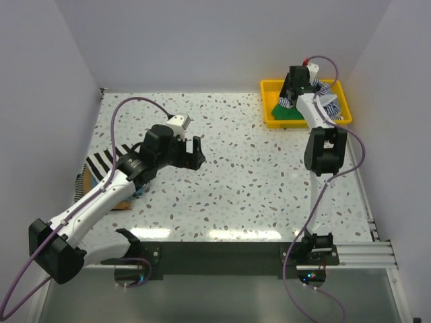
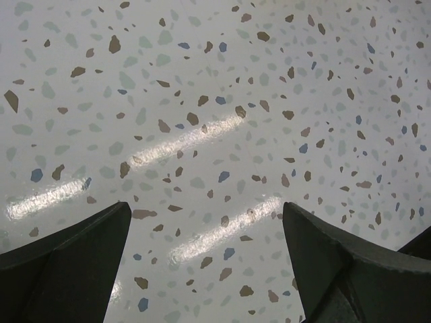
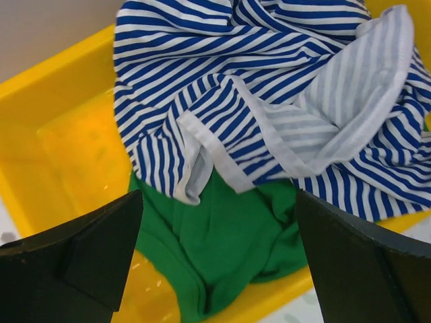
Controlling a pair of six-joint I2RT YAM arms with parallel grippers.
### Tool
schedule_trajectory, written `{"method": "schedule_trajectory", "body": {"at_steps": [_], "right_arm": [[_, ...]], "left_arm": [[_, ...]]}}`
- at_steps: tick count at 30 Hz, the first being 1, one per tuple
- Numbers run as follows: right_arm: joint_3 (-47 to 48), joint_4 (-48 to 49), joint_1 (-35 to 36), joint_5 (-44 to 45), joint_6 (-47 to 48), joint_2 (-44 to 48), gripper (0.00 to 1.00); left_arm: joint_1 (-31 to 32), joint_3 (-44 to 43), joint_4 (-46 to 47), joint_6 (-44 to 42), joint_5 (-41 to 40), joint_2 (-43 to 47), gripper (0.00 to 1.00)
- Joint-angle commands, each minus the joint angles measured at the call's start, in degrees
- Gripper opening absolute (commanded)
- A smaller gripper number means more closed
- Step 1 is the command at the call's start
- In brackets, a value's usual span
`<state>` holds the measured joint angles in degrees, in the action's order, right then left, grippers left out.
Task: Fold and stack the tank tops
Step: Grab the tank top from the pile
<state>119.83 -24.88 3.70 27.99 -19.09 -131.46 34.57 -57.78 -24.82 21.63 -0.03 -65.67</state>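
Shows folding barely begun; navy-striped tank top [image 3: 269, 101] and green tank top [image 3: 229, 229] crumpled in yellow tray [image 3: 60, 101]; right end effector [image 3: 219, 269] above them, left end effector [image 2: 202, 269] over bench [image 2: 202, 81], both wide open, empty.

Speckled table [image 1: 256, 175] carries yellow tray [image 1: 267, 108] (far right) and black-white striped top [image 1: 101, 163].

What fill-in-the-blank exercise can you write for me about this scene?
1. The navy-striped top lies in a ____ tray.
2. The plain top beneath it is ____.
3. The right pincer is over the tray, its jaws ____.
4. The black-white striped top lies at the ____ edge of the table.
Missing words: yellow; green; open; left.
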Motion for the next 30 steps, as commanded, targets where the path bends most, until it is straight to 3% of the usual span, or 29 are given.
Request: {"method": "schedule_trajectory", "body": {"at_steps": [1,7,10,15,16,18,19,21,30], "right_arm": [[6.6,3.1,-2.1,3.4,-2.5,-5.0,0.99],[7.2,9.0,-3.0,7.3,-6.0,-9.4,0.97],[7.3,10.5,-2.9,7.8,-6.8,-9.9,0.89],[6.4,11.0,-2.9,8.6,-7.2,-9.0,0.52],[5.9,12.0,-3.0,8.6,-6.9,-8.1,0.37],[6.2,12.0,-3.1,8.5,-6.1,-7.8,0.22],[6.7,11.6,-3.1,8.5,-5.9,-7.7,0.09],[7.7,11.2,-3.2,8.3,-5.1,-6.9,0.00],[3.4,14.9,-2.9,6.8,-2.4,4.3,0.00]], "left_arm": [[-1.7,-1.1,2.6,-1.6,1.3,0.8,1.00],[-2.0,-0.6,2.1,-2.6,0.2,1.9,1.00],[-2.2,-0.1,1.6,-2.6,-1.8,2.0,1.00],[-2.5,0.3,1.6,-2.3,-1.7,1.9,1.00],[-2.5,0.3,1.6,-2.2,-1.6,1.9,1.00],[-2.6,0.6,2.0,-2.2,-1.6,2.0,1.00],[-2.6,0.8,2.1,-2.1,-1.6,1.9,1.00],[-2.7,0.8,2.1,-2.2,-1.5,1.9,1.00],[-3.4,0.7,2.6,-2.2,-1.3,2.8,1.00]]}}
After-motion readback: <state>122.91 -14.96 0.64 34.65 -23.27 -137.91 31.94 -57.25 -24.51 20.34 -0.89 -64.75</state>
